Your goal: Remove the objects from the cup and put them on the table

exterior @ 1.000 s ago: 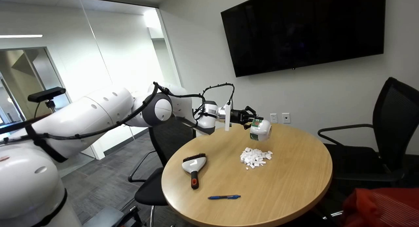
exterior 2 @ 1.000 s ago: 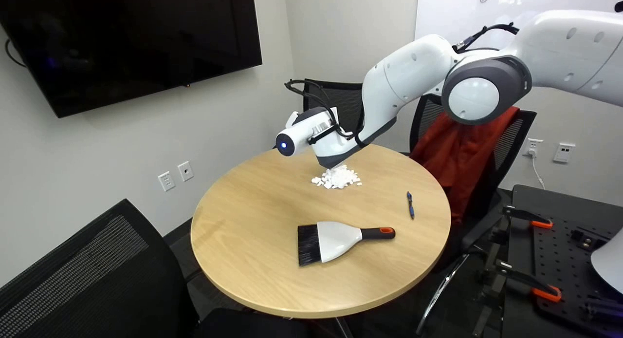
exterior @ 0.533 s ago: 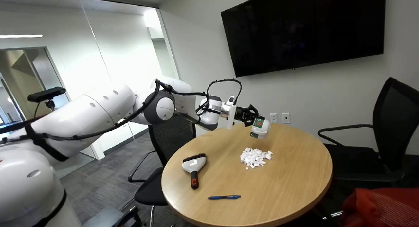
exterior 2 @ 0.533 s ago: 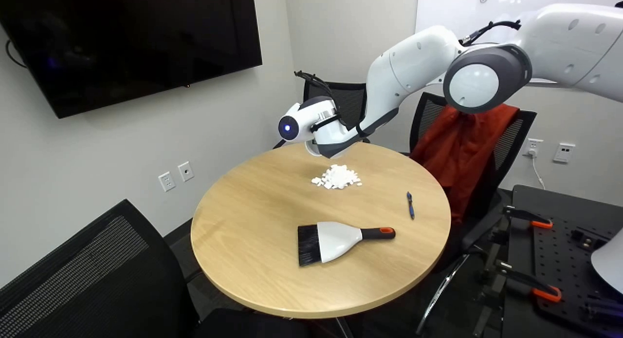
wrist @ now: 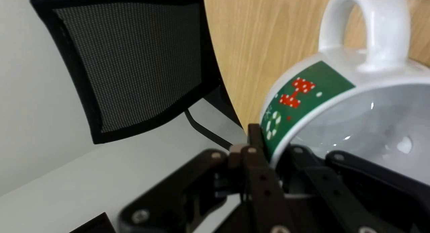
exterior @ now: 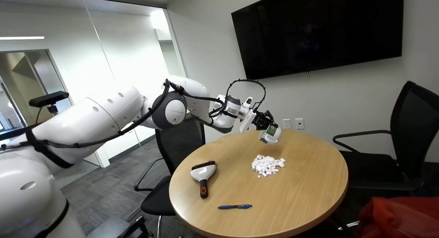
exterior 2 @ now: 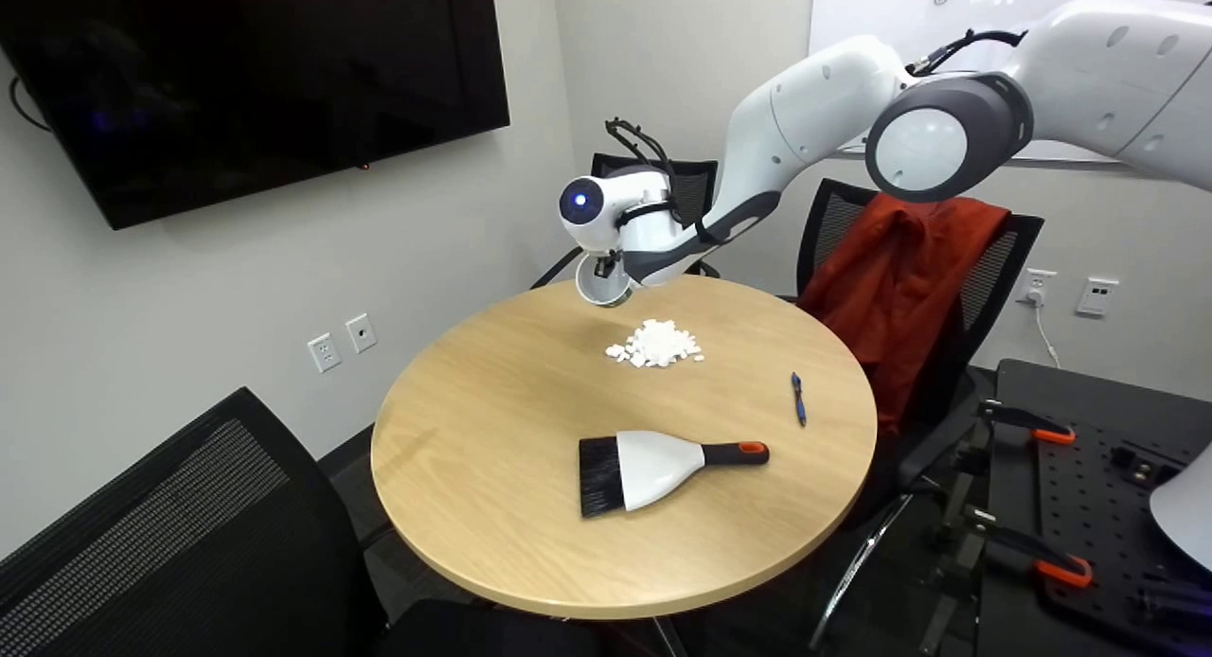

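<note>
The cup (exterior: 274, 136) is white with a green band near its rim and a handle. My gripper (wrist: 273, 148) is shut on its rim, one finger (wrist: 256, 136) outside and one inside. The cup hangs tilted above the table (exterior: 308, 183), just behind the pile. In an exterior view its open mouth (exterior 2: 597, 286) faces the camera. The cup also fills the right of the wrist view (wrist: 339, 66); its inner wall shows bright spots, and I cannot tell if they are glints. The objects, a pile of small white pieces (exterior: 267, 165), lie on the table, also in an exterior view (exterior 2: 655, 345).
A white hand brush with a black handle (exterior: 203, 174) lies on the table, also in an exterior view (exterior 2: 653, 468). A blue pen (exterior: 235, 206) lies near the edge. Black chairs (exterior 2: 180, 534) stand round the table. A wall with a screen (exterior: 319, 32) is behind.
The wrist has risen and moved right in an exterior view, tilting more downward. The cup has turned with it, so its handle and open mouth now show. The pile has not moved.
</note>
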You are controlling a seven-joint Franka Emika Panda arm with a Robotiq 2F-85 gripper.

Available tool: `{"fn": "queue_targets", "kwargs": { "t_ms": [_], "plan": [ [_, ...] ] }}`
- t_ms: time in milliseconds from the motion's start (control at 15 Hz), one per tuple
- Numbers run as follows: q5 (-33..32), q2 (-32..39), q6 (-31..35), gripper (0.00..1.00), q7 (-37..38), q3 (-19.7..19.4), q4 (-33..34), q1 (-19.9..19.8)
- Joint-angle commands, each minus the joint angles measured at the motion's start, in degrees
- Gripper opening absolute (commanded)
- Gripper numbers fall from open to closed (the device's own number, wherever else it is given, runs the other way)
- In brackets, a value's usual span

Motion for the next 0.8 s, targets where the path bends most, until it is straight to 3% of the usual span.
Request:
{"fn": "queue_targets", "kwargs": {
  "t_ms": [0, 67, 133, 200, 267, 333, 533, 600, 667, 733],
  "plan": [
    [9.4, -3.01, 7.21, 0.03, -2.25, -2.51, -2.6, -0.57],
    [12.24, -3.12, 8.8, 0.03, -3.12, -3.19, -2.83, -0.6],
    [10.59, -3.26, 9.04, 0.03, -3.7, 0.77, -3.01, -2.73],
    [12.08, -3.4, 9.97, 0.03, -5.12, 1.39, -3.26, -3.25],
    [18.08, -3.3, 12.18, 0.03, -7.51, -1.85, -3.41, -2.02],
    [21.4, -3.52, 13.21, 0.03, -10.71, -0.81, -4.0, -2.72],
    [34.28, -5.32, 13.98, 0.03, -25.96, 2.6, -6.76, -4.69],
    [33.39, -5.83, 11.75, 0.03, -29.47, 7.42, -7.24, -6.71],
    [41.0, -6.14, 11.91, 0.03, -35.07, 4.13, -7.84, -4.81],
    [38.5, -6.78, 9.61, 0.03, -38.65, 10.47, -8.07, -8.75]
  ]
}}
